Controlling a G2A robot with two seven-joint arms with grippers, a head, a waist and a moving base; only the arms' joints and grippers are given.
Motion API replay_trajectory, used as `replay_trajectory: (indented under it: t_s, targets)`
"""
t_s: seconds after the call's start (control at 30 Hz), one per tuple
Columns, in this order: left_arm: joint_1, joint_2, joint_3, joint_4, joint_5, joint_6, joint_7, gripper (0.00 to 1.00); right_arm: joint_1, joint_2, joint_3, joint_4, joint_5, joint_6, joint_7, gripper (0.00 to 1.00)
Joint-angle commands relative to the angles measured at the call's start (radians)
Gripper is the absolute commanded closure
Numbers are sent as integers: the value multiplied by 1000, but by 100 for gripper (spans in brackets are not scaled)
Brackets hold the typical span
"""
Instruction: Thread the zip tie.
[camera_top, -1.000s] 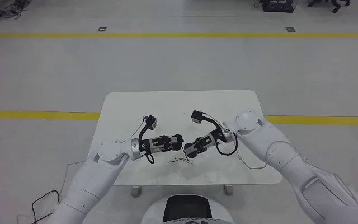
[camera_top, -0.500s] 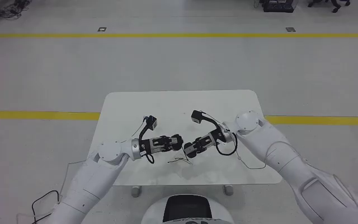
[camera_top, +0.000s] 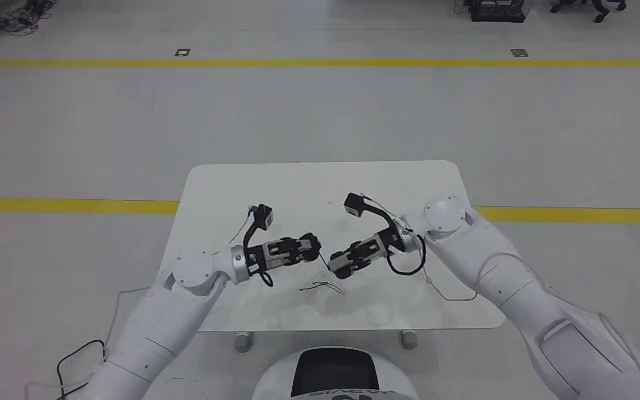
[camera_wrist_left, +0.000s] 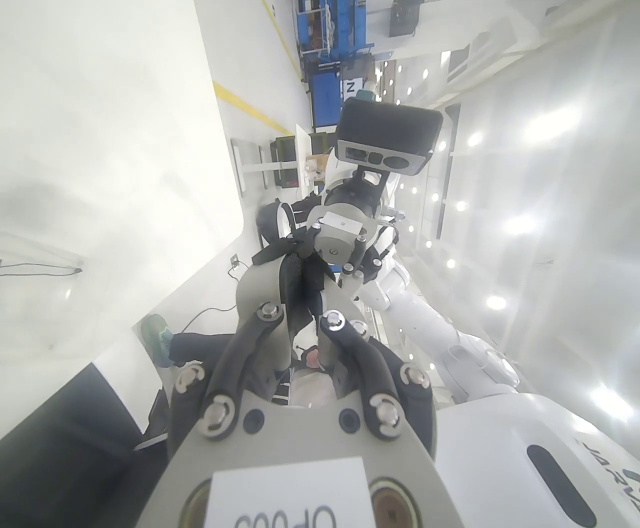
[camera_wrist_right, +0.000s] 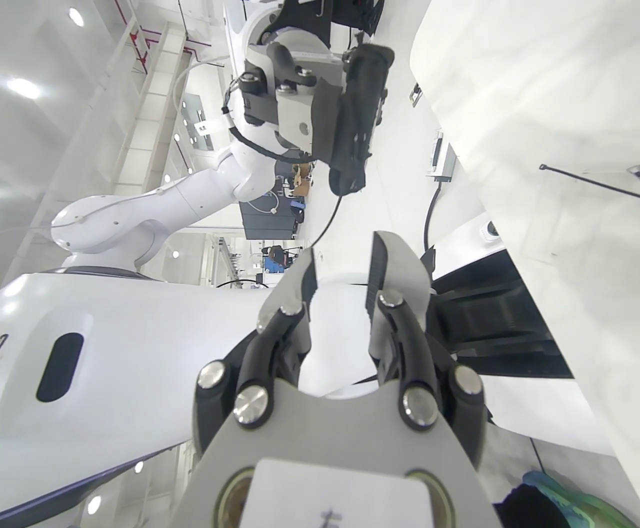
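Compared with a second ago, the left gripper (camera_top: 310, 242) sits a bit further up and to the left in the top view, so the gap to the right gripper (camera_top: 336, 268) is wider now; the right one is pretty much where it was. Both hang over the lower middle of the white table (camera_top: 300, 185), tips facing each other but apart. Going by the right wrist view, the left gripper's black-wrapped fingers are pinched together on what looks to me like the zip tie (camera_wrist_right: 327, 222), a thin black strip trailing out of the tip toward the right gripper. The right gripper's jaws stand apart with nothing between them. Can't make out the tie's head or which end is being held, tbh. Another zip tie (camera_top: 322, 287) lies loose on the table just below the two grippers in the top view, nothing touching it. Progress-wise I'd say early days: one tie is up and held out, but I see no closed loop and no tail through a head, so the threading itself isn't done. My guess at what's left: the right gripper takes the free end, lines it up with the head and feeds it through.
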Motion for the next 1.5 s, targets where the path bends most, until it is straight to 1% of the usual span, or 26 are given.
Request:
replay_trajectory:
  t_s: [0.0, 0.1, 0.2, 0.23, 0.27, 0.57, 0.6, 0.67, 0.7, 0.77, 0.8, 0.9, 0.97, 1.03, 1.1, 1.23, 1.27, 1.3, 1.33, 1.47]
  targets:
    - [0, 2, -6, 2, 4, 1, 11, 100, -8, 10, 19, -22, -52, -1, -33, 0]
    - [4, 4, -12, 1, 9, 3, 39, 100, -37, 26, 46, -69, -100, 4, -66, 0]
    - [11, 4, -16, 2, 6, 13, 81, 100, -62, 38, 70, -109, -124, 1, -82, 0]
    - [10, 5, -17, -1, 23, 14, 100, 100, -62, 38, 70, -109, -124, 1, -82, 0]
    - [8, 5, -16, -6, 34, 10, 103, 100, -62, 38, 70, -109, -124, 1, -82, 0]
    - [10, 5, -17, -4, 29, 13, 110, 100, -62, 38, 70, -109, -124, 1, -82, 0]
    - [12, 4, -15, -3, 20, 22, 127, 100, -62, 38, 70, -109, -124, 1, -82, 0]
    - [10, 3, -17, -3, 40, 31, 170, 100, -70, 38, 71, -115, -146, -4, -112, 0]
    - [16, 1, -18, -8, 17, 37, 203, 100, -81, 39, 81, -128, -150, -17, -143, 0]
    - [24, -2, -22, -10, -9, 47, 254, 100, -96, 45, 100, -154, -193, -17, -175, 0]
    - [30, -4, -26, -12, -24, 55, 296, 100, -114, 48, 116, -170, -202, -17, -198, 0]
    - [40, -7, -31, -21, -38, 69, 365, 100, -156, 55, 157, -207, -216, -17, -234, 0]
    - [49, -10, -35, -27, -67, 77, 408, 100, -179, 56, 181, -224, -230, -17, -258, 0]
    - [57, -13, -35, -36, -100, 87, 431, 100, -204, 56, 206, -239, -240, -17, -294, 0]
    - [63, -16, -35, -40, -114, 92, 457, 100, -221, 54, 224, -253, -246, -17, -314, 0]
    - [76, -22, -27, -42, -137, 83, 501, 100, -241, 46, 248, -264, -264, -17, -338, 0]
    - [80, -24, -26, -34, -145, 93, 539, 100, -243, 42, 250, -256, -262, -17, -328, 0]
    - [82, -27, -27, -30, -151, 108, 591, 100, -243, 42, 250, -256, -262, -17, -328, 0]
    - [81, -29, -27, -32, -148, 116, 625, 100, -243, 42, 250, -256, -262, -17, -328, 0]
    - [81, -29, -27, -32, -148, 116, 625, 100, -243, 42, 250, -256, -262, -17, -328, 0]
